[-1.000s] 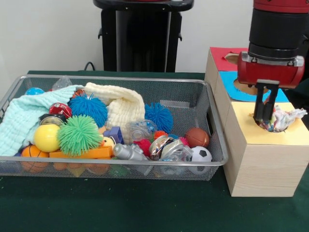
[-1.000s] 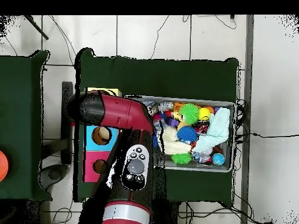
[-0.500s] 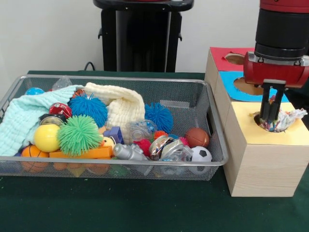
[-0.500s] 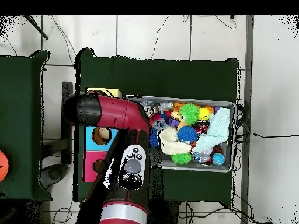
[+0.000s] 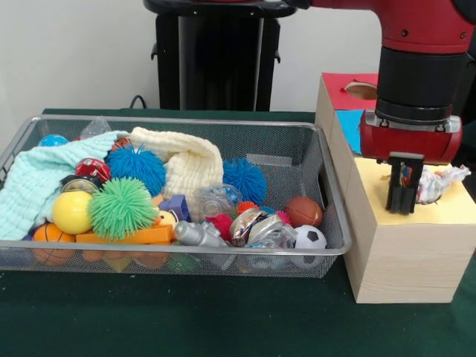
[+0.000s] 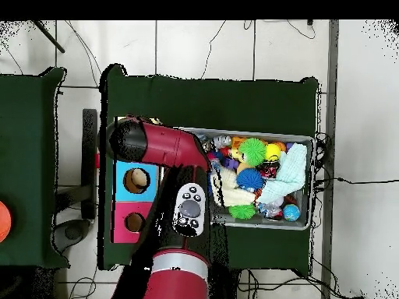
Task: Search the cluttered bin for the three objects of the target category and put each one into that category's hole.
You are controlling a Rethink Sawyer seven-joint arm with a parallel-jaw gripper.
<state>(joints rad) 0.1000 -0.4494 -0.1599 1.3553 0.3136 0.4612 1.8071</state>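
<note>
My gripper (image 5: 401, 199) hangs over the near left part of the yellow box top (image 5: 446, 212), its fingers closed with nothing between them. A white, multi-coloured rope toy (image 5: 439, 182) lies in the yellow hole just right of it, partly sticking out and apart from the fingers. The wire bin (image 5: 186, 121) to the left holds mixed toys: a green spiky ball (image 5: 121, 207), blue spiky balls (image 5: 136, 167), a yellow ball (image 5: 71, 212), a small football (image 5: 310, 238) and a brown basketball (image 5: 303, 211). In the overhead view the arm (image 6: 148, 144) hides the gripper.
The wooden box also has a blue section (image 5: 348, 126) and a red section with a hole (image 5: 361, 89) behind the yellow one. A cream cloth (image 5: 190, 160) and a mint cloth (image 5: 37, 178) cover part of the bin. The bin (image 6: 257, 179) stands beside the box (image 6: 134, 181).
The gripper has moved down a little and shifted left and nearer, turning about its axis. The rope toy stays behind in the hole.
</note>
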